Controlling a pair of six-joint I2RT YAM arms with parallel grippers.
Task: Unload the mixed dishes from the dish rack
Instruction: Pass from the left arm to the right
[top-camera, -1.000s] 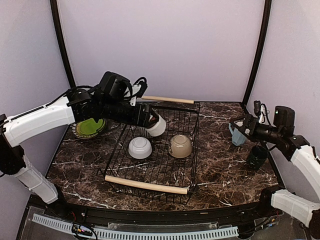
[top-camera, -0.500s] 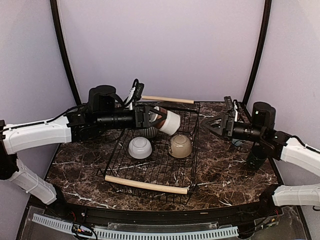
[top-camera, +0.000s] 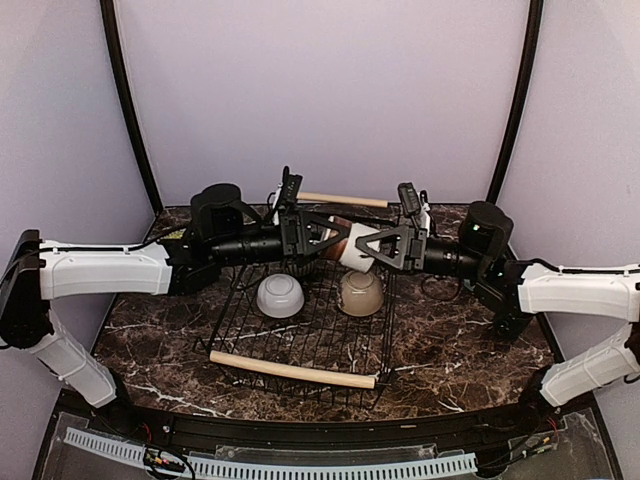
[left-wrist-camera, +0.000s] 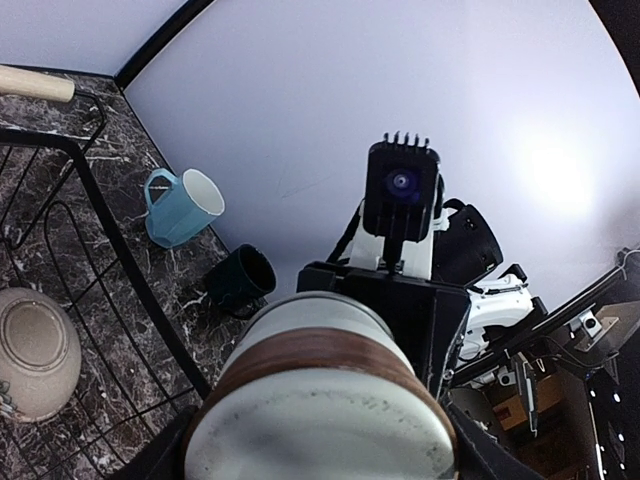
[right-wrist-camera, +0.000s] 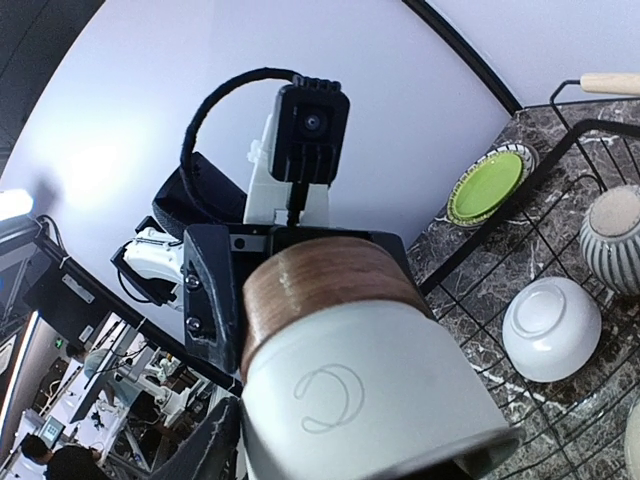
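- Lilac walls (top-camera: 320, 100) back a dark marbled tabletop (top-camera: 450, 350). On it sits the black wire rack with two pale wooden rod handles (top-camera: 320, 335), and your two arms meet above its far half.
- The left tool (top-camera: 322, 234) reaches in from 9 o'clock, clamped on the small white cup with a brown band (top-camera: 352, 247) at its banded base end. The cup hangs in the air on its side, clear of the rack.
- The right tool (top-camera: 378, 246) comes in from 3 o'clock with its fingers either side of the cup's white mouth end. Whether they press on it cannot be told from these views.
- This looks like a hand-over. Close the right tool squarely on the white wall until it is firm, and only then let the left tool go.
- Draw the left arm straight back toward 9 o'clock so it does not twist the cup.
- An upturned white bowl (top-camera: 280, 295) and an upturned beige bowl (top-camera: 361, 291) lie in the rack just toward 6 o'clock of the cup. A slip would likely drop it on them.
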